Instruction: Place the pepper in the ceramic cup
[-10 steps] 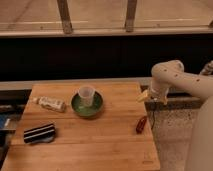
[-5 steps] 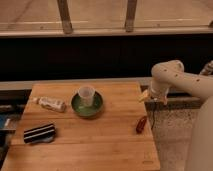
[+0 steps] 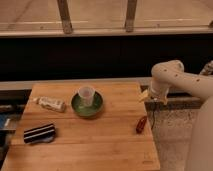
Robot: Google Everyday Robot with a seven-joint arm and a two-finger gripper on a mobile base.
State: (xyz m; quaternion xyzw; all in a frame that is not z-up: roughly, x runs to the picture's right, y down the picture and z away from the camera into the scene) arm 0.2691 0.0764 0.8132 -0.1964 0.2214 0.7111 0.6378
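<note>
We see the gripper (image 3: 149,96) at the right of the frame, jaws apart and empty, higher in the frame than the pepper (image 3: 142,124), which lies near the right edge of the table (image 3: 80,150). A clumsy approach could roll the slim pepper off that edge. The cup (image 3: 86,95) stands in a bowl (image 3: 87,108) at centre and could tip if bumped.
</note>
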